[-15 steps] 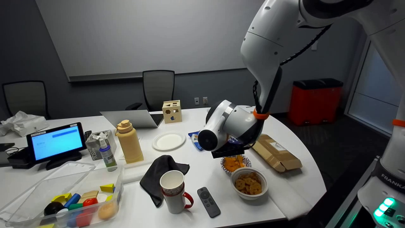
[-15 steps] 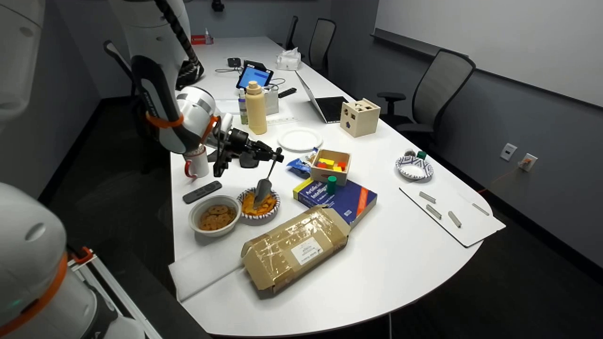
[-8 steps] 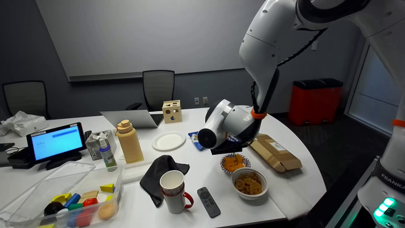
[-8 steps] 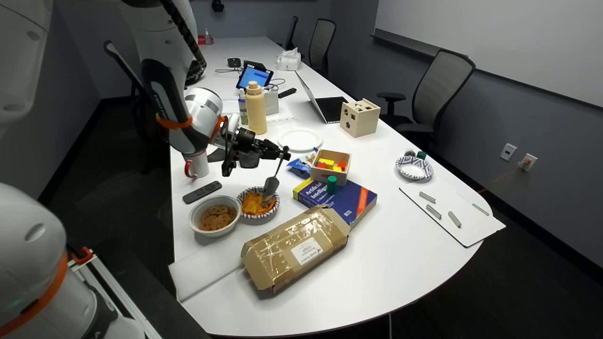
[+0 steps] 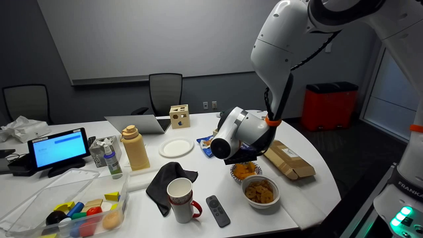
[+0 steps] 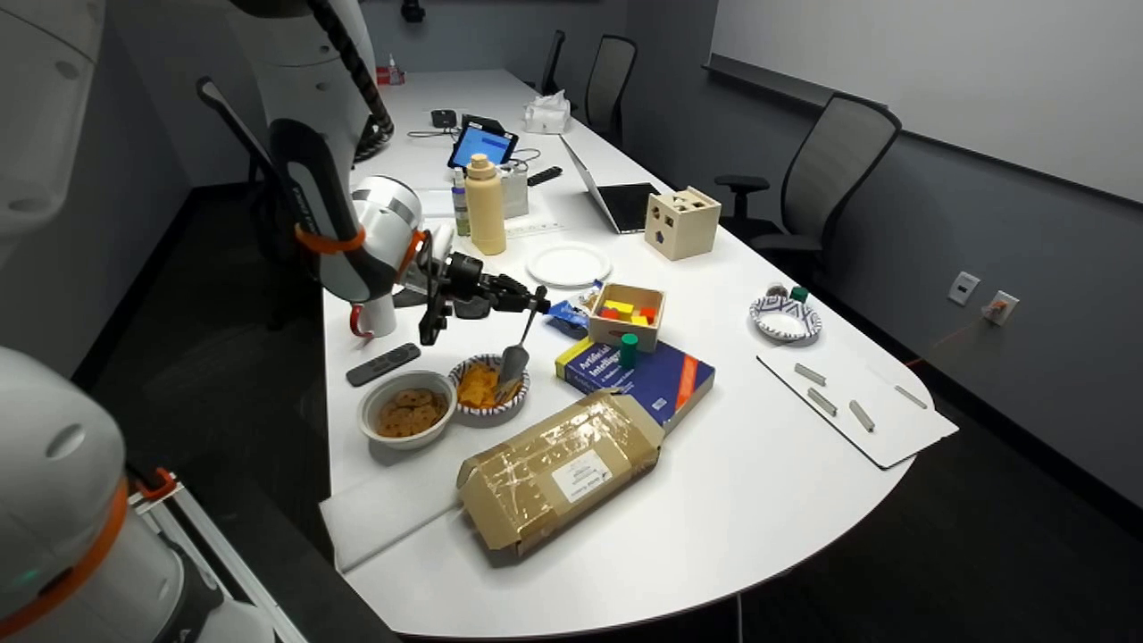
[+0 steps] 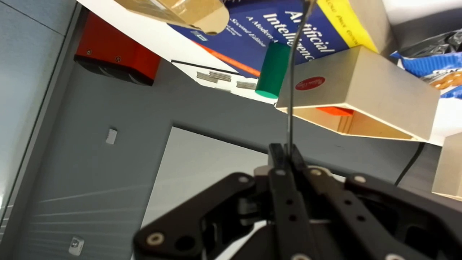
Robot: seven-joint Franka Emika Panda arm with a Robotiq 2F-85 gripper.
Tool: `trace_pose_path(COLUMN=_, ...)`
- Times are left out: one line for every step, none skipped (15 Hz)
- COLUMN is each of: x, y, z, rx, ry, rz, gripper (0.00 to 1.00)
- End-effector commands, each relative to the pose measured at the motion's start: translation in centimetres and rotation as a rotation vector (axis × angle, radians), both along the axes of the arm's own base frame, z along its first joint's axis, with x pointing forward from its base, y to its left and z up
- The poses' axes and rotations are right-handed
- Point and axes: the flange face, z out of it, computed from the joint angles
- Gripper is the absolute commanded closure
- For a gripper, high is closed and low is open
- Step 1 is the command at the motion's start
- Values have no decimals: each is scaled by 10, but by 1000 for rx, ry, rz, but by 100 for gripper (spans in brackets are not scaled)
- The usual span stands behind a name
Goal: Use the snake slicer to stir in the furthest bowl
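My gripper (image 7: 285,147) is shut on the thin metal handle (image 7: 293,72) of the slicer; its blade is out of the wrist view. In an exterior view the gripper (image 6: 539,302) holds the slicer (image 6: 513,364) tilted, with its grey blade down in a patterned paper bowl (image 6: 489,412) of orange chips. The blade tip is among the chips at the bowl's side nearer the book. This bowl also shows in an exterior view (image 5: 259,170), where the arm hides the slicer. A whitish bowl of cookies (image 6: 368,420) stands beside it. An empty-looking patterned bowl (image 6: 786,327) stands far across the table.
A cardboard box (image 6: 563,473) lies close to the chip bowl. A blue book (image 6: 665,375) bears a green cylinder (image 6: 629,351) and a wooden box of blocks (image 6: 625,332). A remote (image 5: 218,211), stacked cups (image 5: 181,206) and a dark cloth (image 5: 165,185) lie near.
The slicer blade has moved within the chip bowl from its middle toward the book side. The gripper went that way too, then dropped slightly in the last half second. Some chips have shifted.
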Motion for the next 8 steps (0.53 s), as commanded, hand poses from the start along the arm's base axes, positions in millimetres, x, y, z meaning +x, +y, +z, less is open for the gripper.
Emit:
trace_pose_path(x=-10, y=15, z=11, rx=62, ry=1, rz=7, gripper=99)
trace_pose_path(x=-10, y=22, z=13, rx=82, ry=2, rz=14, gripper=99)
trace_pose_path(x=-9, y=29, z=19, rx=106, ry=3, rz=23, gripper=99)
trace_pose_path(x=-9, y=35, z=24, rx=129, ry=4, rz=26, gripper=99)
trace_pose_path(x=-6, y=40, z=29, rx=151, ry=-12, rz=31, gripper=99)
trace_pose_path(x=-4, y=44, z=35, rx=165, ry=-27, rz=38, gripper=99)
trace_pose_path(x=-2, y=47, z=40, rx=173, ry=-43, rz=45, gripper=99)
trace_pose_path(x=2, y=48, z=43, rx=180, ry=-66, rz=52, gripper=99)
